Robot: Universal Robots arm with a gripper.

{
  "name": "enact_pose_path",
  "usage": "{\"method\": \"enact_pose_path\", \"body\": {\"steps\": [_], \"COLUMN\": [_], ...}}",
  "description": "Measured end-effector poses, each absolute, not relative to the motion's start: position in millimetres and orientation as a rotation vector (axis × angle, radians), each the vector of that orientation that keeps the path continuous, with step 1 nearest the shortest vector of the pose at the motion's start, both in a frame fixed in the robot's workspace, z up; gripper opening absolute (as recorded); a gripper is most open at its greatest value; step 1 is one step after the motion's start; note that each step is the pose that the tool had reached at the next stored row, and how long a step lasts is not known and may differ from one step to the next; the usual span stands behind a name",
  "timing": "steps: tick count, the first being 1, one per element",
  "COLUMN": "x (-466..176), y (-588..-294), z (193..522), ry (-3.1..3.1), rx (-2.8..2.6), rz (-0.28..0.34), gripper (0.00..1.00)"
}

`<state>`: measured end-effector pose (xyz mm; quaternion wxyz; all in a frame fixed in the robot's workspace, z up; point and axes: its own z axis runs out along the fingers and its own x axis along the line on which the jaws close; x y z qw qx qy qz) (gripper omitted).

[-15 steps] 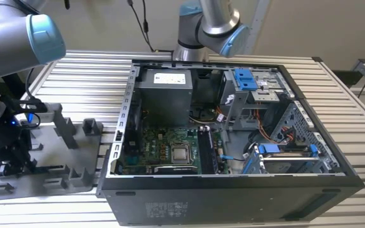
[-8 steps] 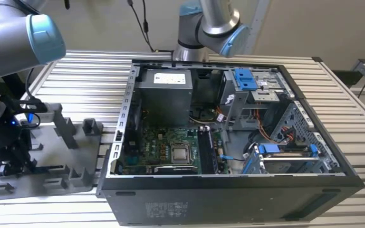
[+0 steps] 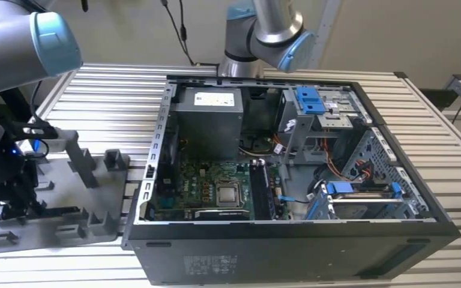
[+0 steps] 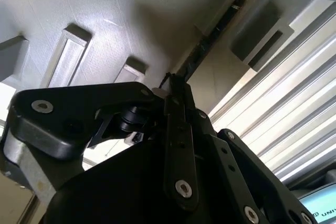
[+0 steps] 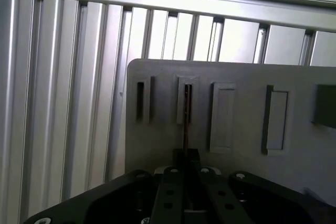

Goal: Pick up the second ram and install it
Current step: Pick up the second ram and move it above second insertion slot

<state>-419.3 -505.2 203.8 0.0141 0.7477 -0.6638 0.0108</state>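
Pinching narrow on the ram [image 5: 186, 127], the fingers [image 5: 178, 157] of the gripper [image 5: 186, 153] hold the thin stick edge-on in the first wrist view. Its far end sits in a slotted block [image 5: 181, 100] on the grey plate [image 5: 236, 74], with more blocks beside that one. The plate lies on the slatted table [image 5: 52, 77]. In the exterior view the gripper hangs over the plate at lower left. An open computer case [image 3: 295, 246] takes the middle, a motherboard [image 3: 214, 189] inside. A second arm [image 3: 263, 27] stands at the top.
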Motion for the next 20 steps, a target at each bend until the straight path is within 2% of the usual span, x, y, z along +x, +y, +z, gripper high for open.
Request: {"method": "enact_pose_path", "body": {"steps": [20], "x": [-419], "y": [-505], "z": [220], "ry": [-2.067], "rx": [2.328], "rz": [0.034], "gripper": [0.14]}}
